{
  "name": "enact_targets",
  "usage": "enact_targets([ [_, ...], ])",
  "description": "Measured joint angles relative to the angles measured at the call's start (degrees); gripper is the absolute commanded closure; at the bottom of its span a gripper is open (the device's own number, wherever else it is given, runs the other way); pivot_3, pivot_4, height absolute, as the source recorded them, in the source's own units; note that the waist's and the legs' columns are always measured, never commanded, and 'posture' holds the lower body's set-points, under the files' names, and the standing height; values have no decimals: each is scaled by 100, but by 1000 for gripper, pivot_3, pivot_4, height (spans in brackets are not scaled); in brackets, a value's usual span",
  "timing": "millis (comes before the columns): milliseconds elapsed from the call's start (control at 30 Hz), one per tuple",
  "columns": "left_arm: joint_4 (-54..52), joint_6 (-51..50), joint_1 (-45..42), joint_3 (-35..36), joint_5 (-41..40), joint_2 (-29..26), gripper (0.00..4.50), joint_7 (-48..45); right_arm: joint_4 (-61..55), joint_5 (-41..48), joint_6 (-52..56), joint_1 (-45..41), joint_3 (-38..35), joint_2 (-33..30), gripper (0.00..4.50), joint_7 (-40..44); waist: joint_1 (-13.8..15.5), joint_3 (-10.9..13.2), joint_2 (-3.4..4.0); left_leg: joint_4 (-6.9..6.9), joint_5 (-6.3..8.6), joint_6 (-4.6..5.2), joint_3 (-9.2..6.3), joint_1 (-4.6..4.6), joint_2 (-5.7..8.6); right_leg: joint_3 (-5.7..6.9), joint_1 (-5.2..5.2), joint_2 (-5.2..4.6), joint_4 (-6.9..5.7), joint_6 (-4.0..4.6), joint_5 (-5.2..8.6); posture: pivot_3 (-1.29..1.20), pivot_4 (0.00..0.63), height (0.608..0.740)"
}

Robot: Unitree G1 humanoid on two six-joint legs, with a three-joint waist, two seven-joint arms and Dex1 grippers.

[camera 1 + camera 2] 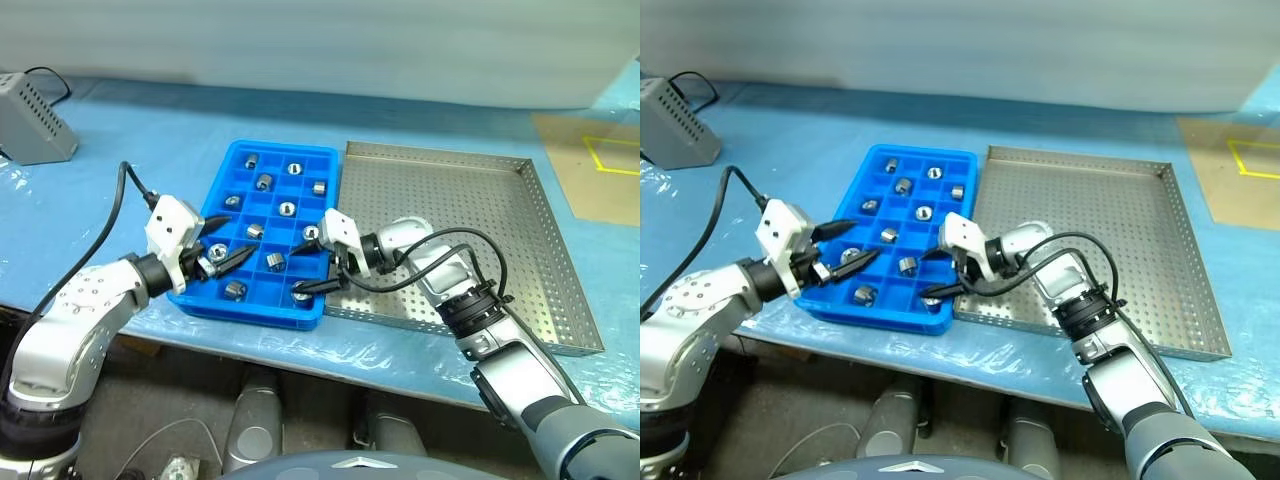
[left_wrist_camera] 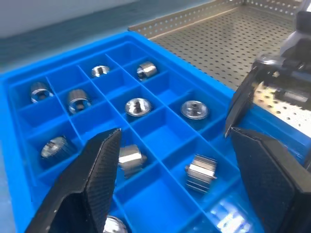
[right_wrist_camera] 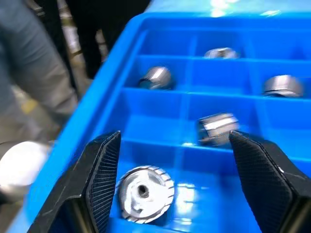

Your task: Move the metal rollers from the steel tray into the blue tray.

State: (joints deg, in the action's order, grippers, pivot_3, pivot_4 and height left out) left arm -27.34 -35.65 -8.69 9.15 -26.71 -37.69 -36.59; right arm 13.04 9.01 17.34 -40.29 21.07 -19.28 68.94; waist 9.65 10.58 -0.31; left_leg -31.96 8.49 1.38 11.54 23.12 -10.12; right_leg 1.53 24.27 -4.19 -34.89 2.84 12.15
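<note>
The blue tray (image 1: 249, 311) lies left of the steel tray (image 1: 470, 200), and the two touch side by side. Several metal rollers (image 1: 264, 181) rest in the blue tray's compartments, one to a cell. My right gripper (image 1: 302, 270) hangs open over the tray's near right corner. A roller (image 3: 145, 193) lies loose in the cell under it, between the spread fingers and touching neither. My left gripper (image 1: 240, 234) is open above the tray's near left cells, with nothing held; a roller (image 2: 130, 158) lies below it. What I see of the steel tray's perforated floor is bare.
A grey box (image 1: 30, 120) with a black cable stands at the back left. A brown sheet with yellow tape (image 1: 600, 160) lies at the far right. Both trays sit close to the table's near edge (image 1: 300, 345), on a blue cover.
</note>
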Motion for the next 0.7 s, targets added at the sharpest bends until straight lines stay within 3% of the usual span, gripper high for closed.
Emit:
enact_targets([
  [267,1678,886,-1404,-844,688,337,732,-327,-421,146,434,104,-781,-134,853,-847,-247,-3,-5,-21,0,1,1,8,3,-4,-1,0,-11,0,-5,-70,150,740],
  [400,2825,1483,-2218,-1219,979,782,732,-572,-643,111,460,384,-1281,-435,853,-1469,-416,-5,-6,-32,0,2,3,5,9,-11,-7,-1,-11,-8,-10,-165,150,740],
  [567,4657,2239,-3373,-1408,1472,1409,732,-457,-568,-218,421,598,-2067,-482,853,-3056,-662,-5,-8,-40,-3,-2,3,7,13,-12,-6,0,-17,-9,-13,-245,150,740],
  [700,5613,2770,-3778,-1397,1631,1726,732,-476,-682,-336,460,1003,-2466,-452,853,-3899,-861,-7,-9,-33,1,7,5,8,17,-13,-6,1,-6,-9,-13,-299,150,740],
])
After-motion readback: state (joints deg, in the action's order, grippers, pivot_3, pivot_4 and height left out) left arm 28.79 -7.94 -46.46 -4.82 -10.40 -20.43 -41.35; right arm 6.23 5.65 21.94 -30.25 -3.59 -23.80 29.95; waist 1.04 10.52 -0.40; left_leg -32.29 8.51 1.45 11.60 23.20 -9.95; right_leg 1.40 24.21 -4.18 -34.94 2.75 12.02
